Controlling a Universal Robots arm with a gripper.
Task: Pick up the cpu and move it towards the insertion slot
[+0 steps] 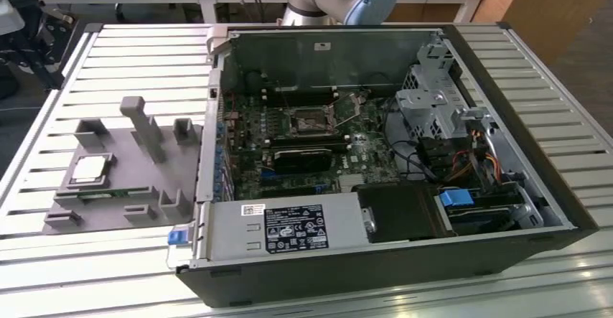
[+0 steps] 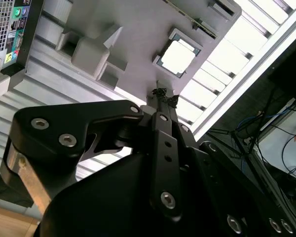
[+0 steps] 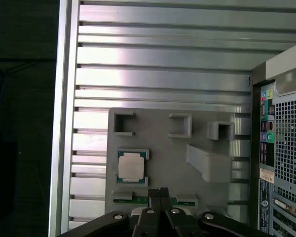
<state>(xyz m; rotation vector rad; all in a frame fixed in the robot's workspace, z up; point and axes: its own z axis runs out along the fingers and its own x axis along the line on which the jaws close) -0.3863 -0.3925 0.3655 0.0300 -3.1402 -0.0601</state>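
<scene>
At the exterior view's left, the cpu (image 1: 89, 169) lies flat in a shallow recess of the grey tray (image 1: 143, 189), which sits on the slatted worktop (image 1: 125, 52); upright blocks of the tray stand near it but do not touch it. Further right is the open computer case (image 1: 287, 52), and in its board the insertion slot (image 1: 312, 123) shows a silvery frame around a dark centre, well apart from the chip. In the first wrist view the end effector (image 3: 158, 193) hangs above the tray, just beside the cpu and not over it; its fingers are drawn together with no gap between them and carry nothing.

The chip looks light, thin and stiff, so weight is probably no concern. Its smooth metal top is likely slippery and gives no purchase from above, and its underside is likely delicate. The safest hold would seem to be on two opposite side edges, with light pressure and the chip kept level. The recess rim sits close around those edges, which leaves little room for the fingers to get in.
</scene>
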